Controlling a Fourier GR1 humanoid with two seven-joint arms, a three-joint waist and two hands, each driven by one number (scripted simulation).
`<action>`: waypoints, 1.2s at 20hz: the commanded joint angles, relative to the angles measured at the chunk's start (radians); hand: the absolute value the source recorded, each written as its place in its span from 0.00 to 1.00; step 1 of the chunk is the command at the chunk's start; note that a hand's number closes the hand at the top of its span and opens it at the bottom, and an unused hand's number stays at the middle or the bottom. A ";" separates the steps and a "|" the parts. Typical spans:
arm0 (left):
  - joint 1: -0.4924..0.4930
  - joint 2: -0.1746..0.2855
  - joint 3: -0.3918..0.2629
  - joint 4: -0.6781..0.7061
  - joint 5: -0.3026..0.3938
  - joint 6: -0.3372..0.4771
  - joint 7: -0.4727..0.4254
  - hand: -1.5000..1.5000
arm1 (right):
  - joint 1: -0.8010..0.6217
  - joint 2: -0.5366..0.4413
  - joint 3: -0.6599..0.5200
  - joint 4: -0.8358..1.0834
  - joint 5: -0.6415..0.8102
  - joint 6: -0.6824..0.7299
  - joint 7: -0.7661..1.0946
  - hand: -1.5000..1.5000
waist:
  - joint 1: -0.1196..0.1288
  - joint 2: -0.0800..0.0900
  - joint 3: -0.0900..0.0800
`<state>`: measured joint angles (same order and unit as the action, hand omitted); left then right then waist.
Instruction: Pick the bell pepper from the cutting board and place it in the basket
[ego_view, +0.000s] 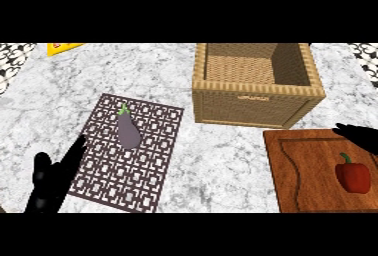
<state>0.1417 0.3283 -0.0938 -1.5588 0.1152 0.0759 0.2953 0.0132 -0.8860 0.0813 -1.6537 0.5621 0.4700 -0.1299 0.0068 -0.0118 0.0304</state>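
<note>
A red bell pepper (353, 175) with a green stem lies on the brown wooden cutting board (303, 170) at the lower right. Just behind the board stands a square wicker basket (255, 102), with nothing visible inside. My right hand (359, 136) comes in from the right edge over the board's far corner, above the pepper and apart from it; its fingers look straight and hold nothing. At the lower left my left hand (53, 177) rests open, fingers up, at the edge of a patterned mat.
A purple eggplant (128, 131) lies on the dark patterned mat (133, 165) left of centre. A yellow object (63, 47) shows at the far left corner. The counter is grey marble (221, 160).
</note>
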 joint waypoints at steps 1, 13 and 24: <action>0.019 -0.044 -0.001 0.082 0.023 -0.011 -0.016 0.50 | -0.039 0.026 0.027 0.046 0.052 -0.004 0.022 0.00 | 0.004 0.015 -0.031; 0.032 -0.065 0.009 0.086 0.022 -0.026 -0.010 0.50 | -0.064 0.075 0.096 0.119 0.145 0.008 0.019 0.00 | 0.001 0.014 -0.031; 0.029 -0.081 0.022 0.076 -0.011 -0.005 0.012 0.50 | -0.042 0.112 0.108 0.194 0.223 -0.070 -0.047 1.00 | -0.009 0.013 -0.031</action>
<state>0.1479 0.2984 -0.0708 -1.5788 0.0882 0.0632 0.3245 -0.0451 -0.7906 0.1671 -1.4482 0.7572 0.4037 -0.1840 0.0025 -0.0126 0.0278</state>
